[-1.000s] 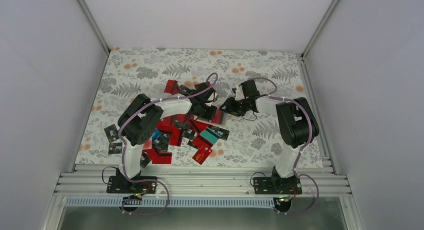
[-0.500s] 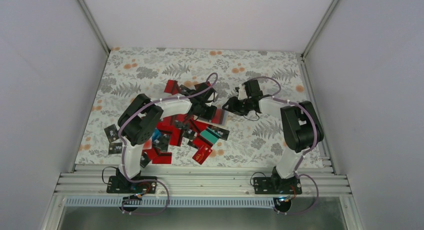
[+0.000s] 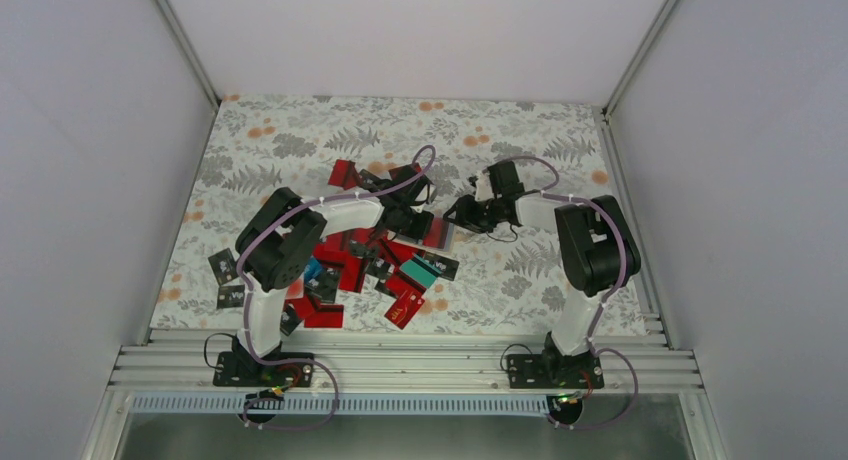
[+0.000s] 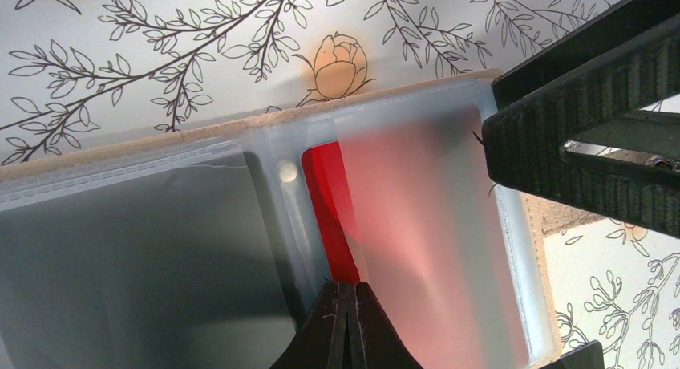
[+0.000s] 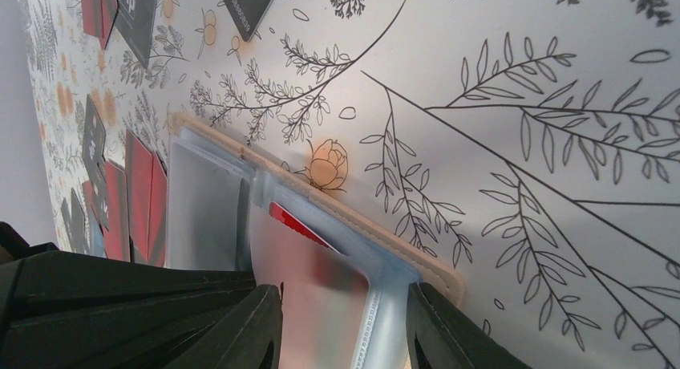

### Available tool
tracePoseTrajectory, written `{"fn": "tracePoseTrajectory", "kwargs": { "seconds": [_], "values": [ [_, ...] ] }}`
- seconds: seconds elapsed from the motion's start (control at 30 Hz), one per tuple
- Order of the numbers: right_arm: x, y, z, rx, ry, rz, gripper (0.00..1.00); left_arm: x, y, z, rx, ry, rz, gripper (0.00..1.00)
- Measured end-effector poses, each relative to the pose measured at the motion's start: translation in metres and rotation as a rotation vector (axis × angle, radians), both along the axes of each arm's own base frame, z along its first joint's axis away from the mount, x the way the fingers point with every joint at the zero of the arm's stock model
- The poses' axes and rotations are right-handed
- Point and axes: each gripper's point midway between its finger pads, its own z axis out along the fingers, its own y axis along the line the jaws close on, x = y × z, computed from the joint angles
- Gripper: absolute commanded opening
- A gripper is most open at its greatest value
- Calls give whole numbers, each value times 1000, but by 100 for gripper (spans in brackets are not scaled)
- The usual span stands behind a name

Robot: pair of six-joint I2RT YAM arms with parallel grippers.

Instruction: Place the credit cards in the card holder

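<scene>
The tan card holder (image 4: pixel 152 138) lies open on the floral mat, its clear sleeves up. It also shows in the right wrist view (image 5: pixel 401 245) and, mostly covered, in the top view (image 3: pixel 440 234). My left gripper (image 4: pixel 346 309) is shut on a red credit card (image 4: pixel 327 200) that sits partly inside the right-hand sleeve. My right gripper (image 5: pixel 345 337) is open, its fingers (image 5: pixel 445 329) astride that sleeve's end by the holder's corner. The same red card shows there (image 5: pixel 295 223). Both grippers meet over the holder in the top view, left (image 3: pixel 428 223) and right (image 3: pixel 456 216).
A pile of mostly red cards (image 3: pixel 345 265) lies under the left arm, with a teal card (image 3: pixel 422 270) and a red card (image 3: pixel 404 308) at its right. Two black cards (image 3: pixel 224 280) lie at the mat's left. White walls close in the mat.
The right arm's wrist and elbow have shifted slightly to the right and back again. The left arm has stayed put.
</scene>
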Motion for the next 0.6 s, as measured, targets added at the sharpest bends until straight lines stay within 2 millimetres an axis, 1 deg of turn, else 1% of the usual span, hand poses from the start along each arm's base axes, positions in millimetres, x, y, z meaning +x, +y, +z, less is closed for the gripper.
{"fn": "tracePoseTrajectory", "kwargs": {
  "seconds": [0.33,0.6],
  "values": [
    [0,0,0,11,-1,5,41,0,0,0,-1,-1,0,2],
    [0,-2,-1,-37,3,6,40,0,0,0,-1,-1,0,2]
  ]
}}
